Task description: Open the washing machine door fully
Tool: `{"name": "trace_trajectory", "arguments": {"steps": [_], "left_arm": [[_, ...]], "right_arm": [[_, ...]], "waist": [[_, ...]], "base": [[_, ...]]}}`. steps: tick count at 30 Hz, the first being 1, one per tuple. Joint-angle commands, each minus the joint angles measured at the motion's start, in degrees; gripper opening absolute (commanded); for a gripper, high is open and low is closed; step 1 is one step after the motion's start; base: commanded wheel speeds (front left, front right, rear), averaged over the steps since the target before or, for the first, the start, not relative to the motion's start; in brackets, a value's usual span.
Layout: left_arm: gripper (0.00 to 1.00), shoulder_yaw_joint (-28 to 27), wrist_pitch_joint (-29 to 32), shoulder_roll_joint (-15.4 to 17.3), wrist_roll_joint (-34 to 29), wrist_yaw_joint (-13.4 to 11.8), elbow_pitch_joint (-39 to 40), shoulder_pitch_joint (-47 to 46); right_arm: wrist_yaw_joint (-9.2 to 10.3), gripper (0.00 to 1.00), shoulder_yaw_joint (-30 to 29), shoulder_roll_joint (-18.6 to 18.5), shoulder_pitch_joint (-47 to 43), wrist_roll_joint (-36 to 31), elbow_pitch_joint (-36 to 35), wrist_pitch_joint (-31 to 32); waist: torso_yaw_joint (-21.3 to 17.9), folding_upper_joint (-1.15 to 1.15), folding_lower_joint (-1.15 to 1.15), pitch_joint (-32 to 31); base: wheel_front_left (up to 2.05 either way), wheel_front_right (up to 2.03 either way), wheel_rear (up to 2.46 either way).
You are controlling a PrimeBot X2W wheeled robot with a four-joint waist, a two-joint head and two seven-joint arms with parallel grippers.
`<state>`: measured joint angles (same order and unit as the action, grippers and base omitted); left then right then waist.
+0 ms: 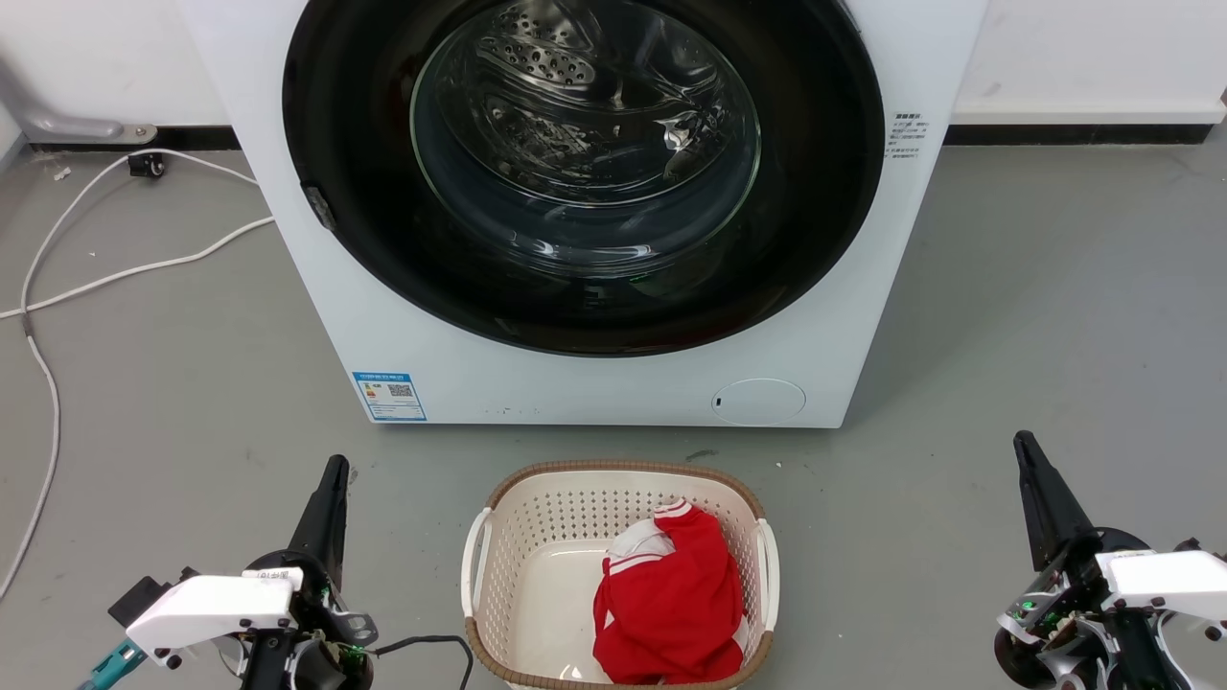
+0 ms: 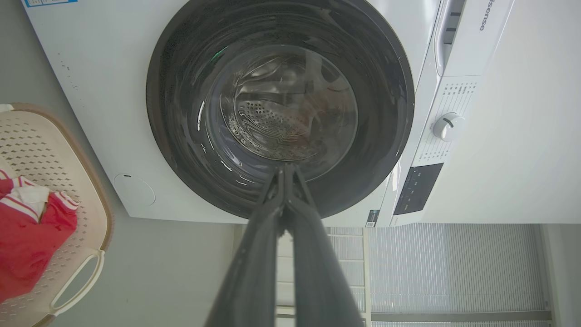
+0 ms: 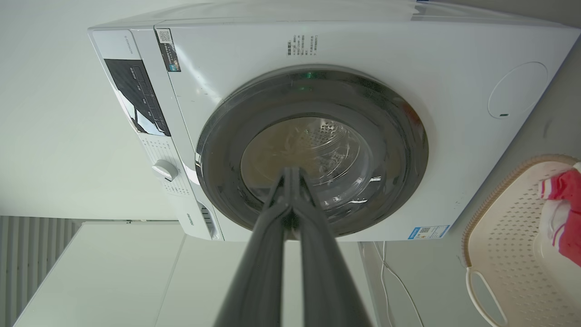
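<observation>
The white washing machine (image 1: 594,383) stands straight ahead on the grey floor. Its round glossy black washing machine door (image 1: 364,240) lies flat against the front, with the steel drum showing through the clear glass bowl. Both wrist views face the door (image 2: 181,136) (image 3: 399,150) from a distance. My left gripper (image 1: 335,465) rests low at the left, shut with nothing in it, well short of the machine. My right gripper (image 1: 1024,441) rests low at the right, also shut and empty. Their fingertips (image 2: 287,169) (image 3: 291,171) touch each other in the wrist views.
A cream laundry basket (image 1: 537,517) with a red and white garment (image 1: 671,594) stands on the floor between my grippers, just before the machine. White cables (image 1: 57,287) trail over the floor at the left. A control panel with a dial (image 2: 447,126) sits above the door.
</observation>
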<state>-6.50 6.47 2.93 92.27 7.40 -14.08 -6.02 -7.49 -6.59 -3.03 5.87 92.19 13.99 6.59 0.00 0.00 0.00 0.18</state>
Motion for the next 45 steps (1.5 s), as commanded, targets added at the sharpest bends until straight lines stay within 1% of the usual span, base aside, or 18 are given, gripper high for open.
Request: {"name": "trace_trajectory", "arguments": {"steps": [1, 8, 9, 13, 17, 21, 24, 25, 28, 37, 42, 45], "left_arm": [[0.00, -0.10, 0.14, -0.06, -0.12, 0.18, -0.01, -0.43], [0.00, -0.10, 0.14, -0.06, -0.12, 0.18, -0.01, -0.44], [1.00, 0.02, -0.03, 0.00, 0.00, 0.00, 0.01, -0.01], [1.00, 1.42, -1.45, -0.06, -0.05, 0.00, 0.18, 0.18], [1.00, 2.63, -3.14, -0.06, -1.60, 0.01, 2.01, 0.02], [1.00, 3.22, -4.21, -0.05, -4.36, 0.02, 3.38, -0.16], [1.00, 3.00, -4.98, -0.05, -7.38, 0.02, 4.67, -0.39], [1.00, 3.00, -4.98, -0.05, -7.38, 0.02, 4.67, -0.39], [1.00, 2.84, -5.73, -0.05, -10.46, 0.03, 5.75, -0.52], [1.00, 3.81, -7.83, -0.04, -22.91, 0.04, 8.39, -0.49], [1.00, 4.20, -8.90, -0.03, -29.49, 0.05, 9.31, -0.25], [1.00, 4.73, -9.51, -0.03, -32.42, 0.06, 9.92, -0.16]], "right_arm": [[0.00, 0.00, 0.02, 0.20, 0.76, -0.11, 0.07, 0.02], [0.00, 0.00, 0.02, 0.20, 0.76, -0.11, 0.07, 0.02], [0.00, 1.00, 0.01, 0.00, 0.00, 0.00, -0.02, -0.03], [0.00, 1.00, 0.63, 0.03, -0.79, -0.13, -0.36, -1.38], [0.00, 1.00, 0.95, 0.04, -1.19, -1.52, -1.76, -3.12], [0.00, 1.00, 1.15, 0.04, -1.32, -4.46, -2.89, -4.20], [0.00, 1.00, 1.50, 0.05, -1.34, -7.97, -3.92, -4.97], [0.00, 1.00, 1.50, 0.05, -1.34, -7.97, -3.92, -4.97], [0.00, 1.00, 1.91, 0.04, -1.32, -11.91, -4.95, -5.73], [0.00, 1.00, 2.82, -0.06, -1.60, -24.92, -8.13, -7.82], [0.00, 1.00, 3.49, -0.37, -1.91, -33.85, -9.15, -8.92], [0.00, 1.00, 3.96, -0.43, -2.05, -39.10, -9.25, -9.54]], "waist": [[0.00, 0.00, 0.00, 0.00], [0.00, 0.00, 0.00, 0.00], [0.00, 0.00, 0.00, 0.00], [0.00, 0.00, 0.00, 0.04], [0.02, 0.00, 0.00, 0.02], [0.01, 0.00, 0.00, 0.01], [-0.01, 0.00, 0.00, 0.01], [-0.01, 0.00, 0.00, 0.01], [0.00, 0.00, 0.00, 0.01], [0.01, 0.00, 0.00, -0.09], [0.05, 0.00, 0.00, -0.12], [0.07, 0.00, 0.00, -0.10]], "base": [[0.00, 0.00, 0.00], [0.00, 0.00, 0.00], [0.00, 0.00, 0.00], [0.00, 0.00, 0.00], [0.00, 0.00, 0.00], [0.00, 0.00, 0.00], [0.00, 0.00, 0.00], [0.00, 0.00, 0.00], [0.00, 0.00, 0.00], [0.00, 0.00, 0.00], [0.00, 0.00, 0.00], [0.00, 0.00, 0.00]]}}
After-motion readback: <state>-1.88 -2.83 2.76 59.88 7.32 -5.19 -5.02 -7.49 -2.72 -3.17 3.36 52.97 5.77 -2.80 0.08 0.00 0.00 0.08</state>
